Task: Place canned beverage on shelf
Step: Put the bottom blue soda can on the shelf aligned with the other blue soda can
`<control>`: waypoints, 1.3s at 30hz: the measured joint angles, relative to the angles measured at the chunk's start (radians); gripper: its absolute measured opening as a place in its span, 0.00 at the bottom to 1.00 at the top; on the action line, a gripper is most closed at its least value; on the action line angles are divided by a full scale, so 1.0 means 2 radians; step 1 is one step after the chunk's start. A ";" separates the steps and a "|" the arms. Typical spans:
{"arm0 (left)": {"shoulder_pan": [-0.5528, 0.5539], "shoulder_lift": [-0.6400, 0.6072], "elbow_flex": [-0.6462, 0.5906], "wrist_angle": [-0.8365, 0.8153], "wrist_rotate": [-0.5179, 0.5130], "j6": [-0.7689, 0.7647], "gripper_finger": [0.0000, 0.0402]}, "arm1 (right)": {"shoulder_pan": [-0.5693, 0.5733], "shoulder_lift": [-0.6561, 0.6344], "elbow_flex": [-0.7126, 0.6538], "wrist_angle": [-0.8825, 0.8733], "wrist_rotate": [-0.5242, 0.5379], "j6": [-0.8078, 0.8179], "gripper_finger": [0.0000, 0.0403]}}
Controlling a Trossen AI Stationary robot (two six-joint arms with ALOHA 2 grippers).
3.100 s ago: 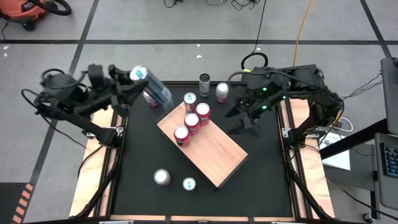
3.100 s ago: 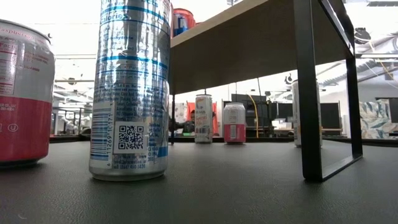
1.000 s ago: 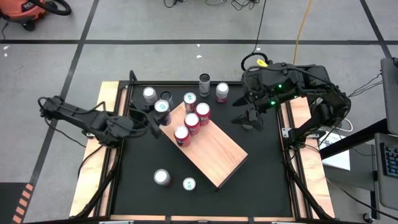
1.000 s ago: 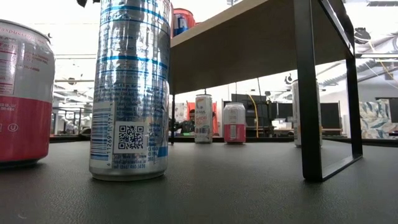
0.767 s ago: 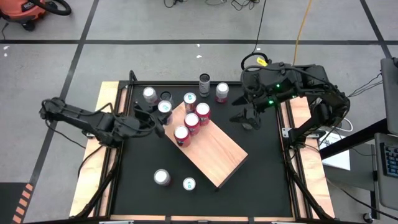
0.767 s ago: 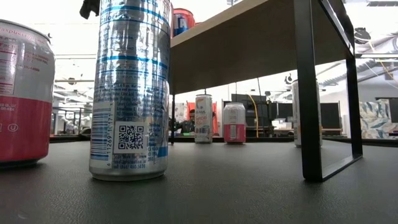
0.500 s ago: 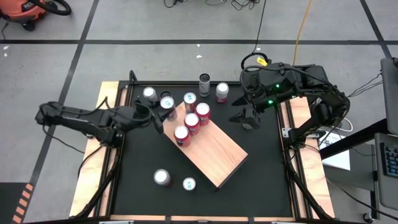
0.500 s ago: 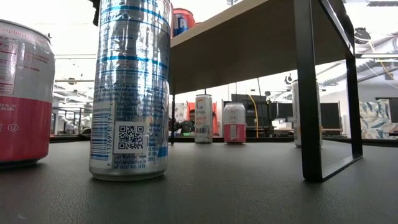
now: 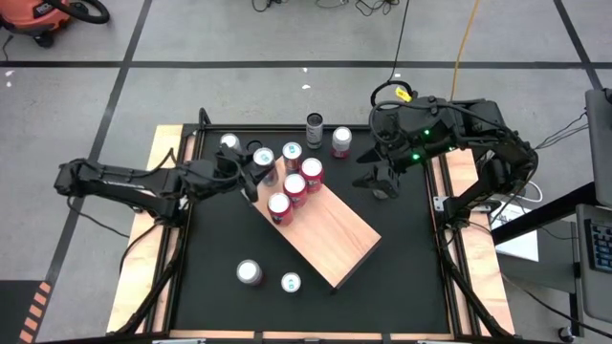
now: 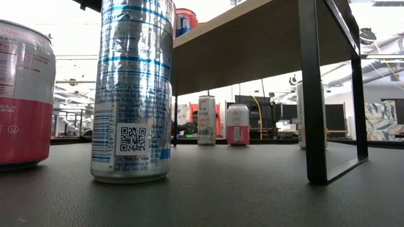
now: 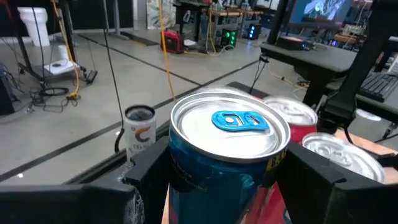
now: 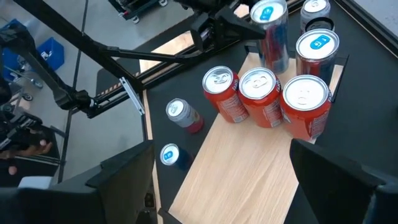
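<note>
Gripping the upright blue can, the left gripper sat at the shelf's ten o'clock corner; right gripper waited, fingers apart.

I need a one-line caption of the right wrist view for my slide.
Left gripper holds a blue-tabbed can at the corner of the wooden shelf, beside four shelved cans.

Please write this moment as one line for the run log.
left gripper: jaws shut on blue can, at shelf corner | right gripper: open, waiting
</note>
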 joint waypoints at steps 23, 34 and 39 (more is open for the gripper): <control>0.000 0.064 0.000 0.028 -0.002 -0.008 0.60 | 0.000 0.000 0.000 0.000 0.018 -0.002 0.87; 0.000 0.068 0.000 0.036 -0.002 -0.008 0.60 | 0.000 0.000 0.000 0.000 0.027 -0.002 0.87; 0.000 0.068 0.000 0.035 -0.011 -0.009 0.60 | 0.000 0.000 0.000 0.000 0.027 -0.002 0.87</control>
